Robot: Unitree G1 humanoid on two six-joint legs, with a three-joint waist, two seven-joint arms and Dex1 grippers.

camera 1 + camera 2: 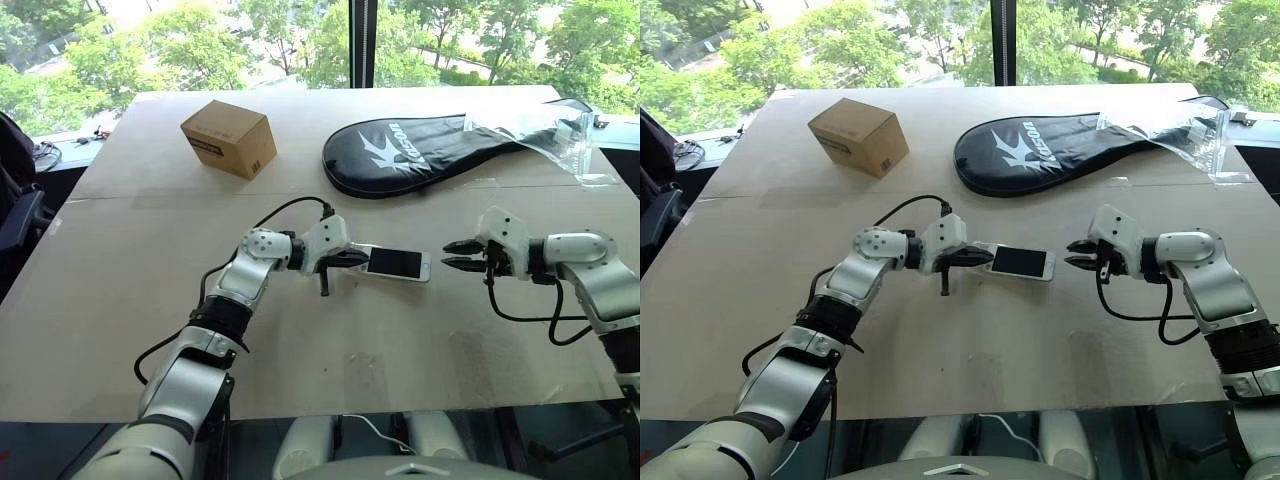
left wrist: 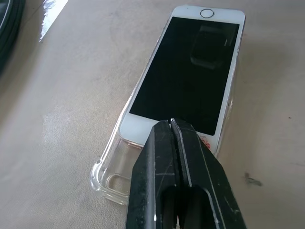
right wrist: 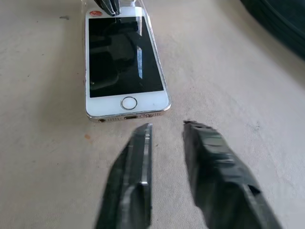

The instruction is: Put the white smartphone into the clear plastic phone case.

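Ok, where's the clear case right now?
The clear plastic phone case lies mid-table under the white smartphone, its empty end by the shut left pincer.

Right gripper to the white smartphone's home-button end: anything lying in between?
Nothing: bare table separates the right gripper from the white smartphone in the right wrist view; the eye views show the same gap.

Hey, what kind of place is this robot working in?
Probably an upper-floor office or lab: a big tabletop stands against a window overlooking treetops, with a cardboard box, a black racket cover and a crinkled plastic bag lying about.
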